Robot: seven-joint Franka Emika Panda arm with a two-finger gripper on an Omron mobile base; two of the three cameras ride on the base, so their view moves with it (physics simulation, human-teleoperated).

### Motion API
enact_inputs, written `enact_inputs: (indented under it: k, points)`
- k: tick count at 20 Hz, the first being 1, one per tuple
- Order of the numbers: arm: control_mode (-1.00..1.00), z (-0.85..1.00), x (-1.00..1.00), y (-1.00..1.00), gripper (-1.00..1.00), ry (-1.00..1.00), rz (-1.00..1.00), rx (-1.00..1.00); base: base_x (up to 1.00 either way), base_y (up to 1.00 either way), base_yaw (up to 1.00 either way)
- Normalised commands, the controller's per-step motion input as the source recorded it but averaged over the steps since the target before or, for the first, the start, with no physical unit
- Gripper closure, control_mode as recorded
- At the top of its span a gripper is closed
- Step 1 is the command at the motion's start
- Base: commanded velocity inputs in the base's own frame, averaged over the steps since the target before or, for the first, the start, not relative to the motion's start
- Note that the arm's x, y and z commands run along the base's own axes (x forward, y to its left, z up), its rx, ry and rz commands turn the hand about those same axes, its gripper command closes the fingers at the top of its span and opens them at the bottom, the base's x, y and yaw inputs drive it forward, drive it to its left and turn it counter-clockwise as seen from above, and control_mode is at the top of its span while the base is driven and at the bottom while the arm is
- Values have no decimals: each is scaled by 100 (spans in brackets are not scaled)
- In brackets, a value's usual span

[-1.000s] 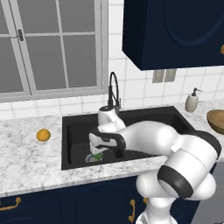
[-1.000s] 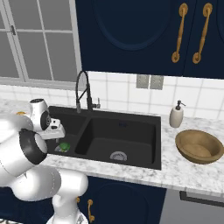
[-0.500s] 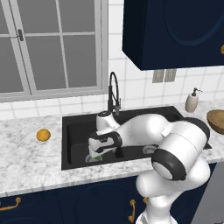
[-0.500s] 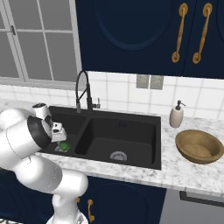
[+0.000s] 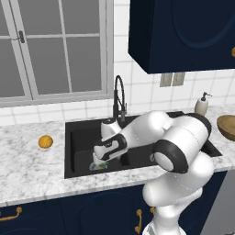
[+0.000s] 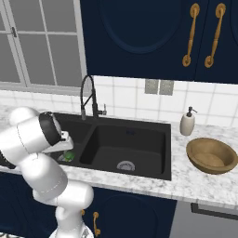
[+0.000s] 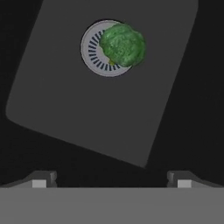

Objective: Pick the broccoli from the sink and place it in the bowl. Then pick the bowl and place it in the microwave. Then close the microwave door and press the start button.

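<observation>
Two fingers (image 7: 111, 183) spread open above broccoli (image 7: 123, 45), lying on sink (image 7: 65, 105) drain (image 7: 95, 50).

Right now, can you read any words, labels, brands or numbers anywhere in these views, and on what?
None can be read.
Soap bottle: plain, no label.
Wall outlets: blank plates.
Cabinets, sink, bowl and broccoli: no markings.

The white arm with dark joints bends forward and down; its two-finger gripper (image 7: 111, 179) points downward, fingers spread wide apart.
</observation>
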Motion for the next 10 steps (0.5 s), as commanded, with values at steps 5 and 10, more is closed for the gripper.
enact_inputs:
  k: [5, 10]
  points:
    - [-100, -17, 34, 19, -100, 0, 0, -1, 0, 0, 0]
    - [-100, -21, 33, 16, -100, 0, 0, -2, 0, 0, 0]
